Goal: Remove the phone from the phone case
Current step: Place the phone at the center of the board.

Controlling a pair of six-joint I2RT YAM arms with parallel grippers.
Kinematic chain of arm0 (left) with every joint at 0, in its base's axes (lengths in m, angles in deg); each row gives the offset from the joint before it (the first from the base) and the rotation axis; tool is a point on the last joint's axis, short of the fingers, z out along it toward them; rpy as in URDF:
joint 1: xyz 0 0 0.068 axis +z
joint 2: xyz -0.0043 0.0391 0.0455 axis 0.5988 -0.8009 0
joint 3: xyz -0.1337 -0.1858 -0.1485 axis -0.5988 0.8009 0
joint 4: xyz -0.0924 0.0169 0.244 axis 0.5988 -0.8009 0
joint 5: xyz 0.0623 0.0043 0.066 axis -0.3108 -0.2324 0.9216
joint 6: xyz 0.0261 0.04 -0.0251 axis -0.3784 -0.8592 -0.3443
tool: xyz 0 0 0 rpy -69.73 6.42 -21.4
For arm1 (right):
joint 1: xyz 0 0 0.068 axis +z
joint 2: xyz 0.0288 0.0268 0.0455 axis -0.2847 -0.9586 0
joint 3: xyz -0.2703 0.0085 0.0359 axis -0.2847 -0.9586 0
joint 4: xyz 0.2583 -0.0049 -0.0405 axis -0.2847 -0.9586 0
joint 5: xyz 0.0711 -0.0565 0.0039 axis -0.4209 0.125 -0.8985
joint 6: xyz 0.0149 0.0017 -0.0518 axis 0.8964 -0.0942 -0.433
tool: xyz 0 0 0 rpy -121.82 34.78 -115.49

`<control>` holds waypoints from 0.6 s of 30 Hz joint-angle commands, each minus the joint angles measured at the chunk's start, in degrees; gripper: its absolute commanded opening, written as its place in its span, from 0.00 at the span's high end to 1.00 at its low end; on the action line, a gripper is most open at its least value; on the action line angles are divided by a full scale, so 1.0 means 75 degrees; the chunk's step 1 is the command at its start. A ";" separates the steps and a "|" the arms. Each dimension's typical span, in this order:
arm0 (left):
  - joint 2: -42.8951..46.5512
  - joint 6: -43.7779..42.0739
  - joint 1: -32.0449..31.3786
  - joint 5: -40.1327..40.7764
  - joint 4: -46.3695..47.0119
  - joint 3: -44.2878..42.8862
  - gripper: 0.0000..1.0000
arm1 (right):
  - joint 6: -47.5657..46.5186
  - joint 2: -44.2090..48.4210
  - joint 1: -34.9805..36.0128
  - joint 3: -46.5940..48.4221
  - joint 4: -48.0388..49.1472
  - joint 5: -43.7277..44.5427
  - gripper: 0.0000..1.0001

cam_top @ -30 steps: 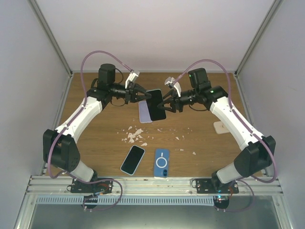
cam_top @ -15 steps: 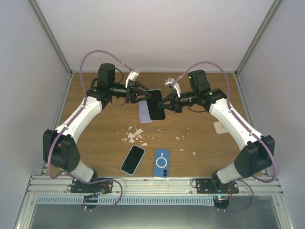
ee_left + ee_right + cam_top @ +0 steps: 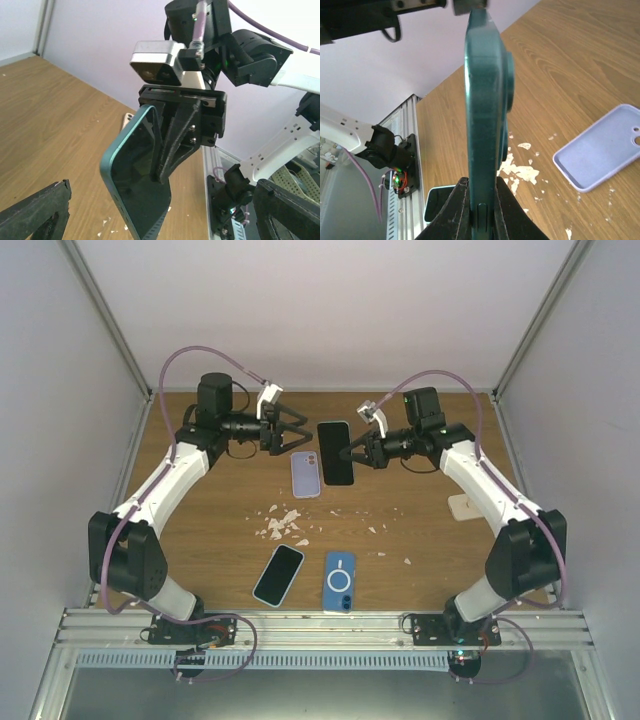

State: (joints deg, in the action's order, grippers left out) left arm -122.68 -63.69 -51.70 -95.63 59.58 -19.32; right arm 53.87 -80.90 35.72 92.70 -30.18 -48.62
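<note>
The dark teal phone (image 3: 337, 452) hangs in the air above the table's back middle, with my right gripper (image 3: 352, 452) shut on its right edge. In the right wrist view the phone (image 3: 482, 100) stands edge-on, pinched between my fingers (image 3: 456, 210). An empty lavender phone case (image 3: 306, 475) lies open side up on the wood just below and left of it, also seen as the case (image 3: 597, 155). My left gripper (image 3: 300, 432) stands open a little left of the phone and touches nothing. In the left wrist view the phone (image 3: 137, 185) sits beyond my spread fingers (image 3: 37, 210).
White crumbs (image 3: 282, 523) are scattered mid-table. A black phone with a white rim (image 3: 278, 575) and a blue case with a ring (image 3: 340, 582) lie near the front edge. A small beige pad (image 3: 462, 507) sits at the right. Grey walls enclose three sides.
My left gripper has opened, let go of the phone and drawn back to the left. My right gripper has closed on the phone and now holds it alone, slightly farther back.
</note>
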 commanded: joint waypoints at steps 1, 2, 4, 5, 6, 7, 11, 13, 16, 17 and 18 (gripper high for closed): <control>0.0383 0.0106 0.0078 0.0342 0.0412 0.0224 0.01 | 0.0185 -0.0293 -0.0365 -0.0129 0.0300 -0.0465 1.00; 0.0452 0.0102 0.0092 0.0368 0.0439 0.0262 0.01 | 0.0185 -0.0340 -0.0443 -0.0185 0.0295 -0.0442 1.00; 0.0569 0.0101 0.0103 0.0406 0.0534 0.0402 0.01 | 0.0184 -0.0399 -0.0610 -0.0327 0.0317 -0.0399 1.00; 0.0607 0.0107 0.0120 0.0418 0.0587 0.0464 0.01 | 0.0369 -0.0416 -0.0710 -0.0424 0.0344 -0.0416 1.00; 0.0615 0.0163 0.0128 0.0424 0.0598 0.0498 0.01 | 0.0412 -0.0419 -0.0790 -0.0516 0.0362 -0.0442 1.00; 0.0578 0.0247 0.0127 0.0397 0.0605 0.0501 0.01 | 0.0402 -0.0409 -0.0861 -0.0616 0.0339 -0.0433 1.00; 0.0512 0.0322 0.0152 0.0301 0.0555 0.0447 0.01 | 0.0239 -0.0392 -0.1041 -0.1110 0.0291 -0.0222 1.00; 0.0385 0.0290 0.0185 0.0303 0.0427 0.0265 0.01 | 0.0232 -0.0424 -0.1062 -0.1202 0.0272 -0.0083 0.99; 0.0262 0.0289 0.0248 0.0331 0.0449 0.0104 0.01 | -0.0007 -0.0671 -0.1105 -0.0950 0.0104 -0.0097 1.00; 0.0229 0.0295 0.0251 0.0375 0.0483 0.0128 0.01 | 0.0022 -0.0754 -0.1139 -0.0906 0.0139 -0.0159 1.00; 0.0194 0.0316 0.0257 0.0394 0.0521 0.0162 0.01 | 0.0050 -0.0858 -0.1163 -0.0886 0.0171 -0.0216 1.00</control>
State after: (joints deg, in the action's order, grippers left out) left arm -120.15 -61.81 -50.41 -93.18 61.00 -16.63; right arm 55.14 -85.34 28.07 83.78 -30.01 -47.98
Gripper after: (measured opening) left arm 0.990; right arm 0.068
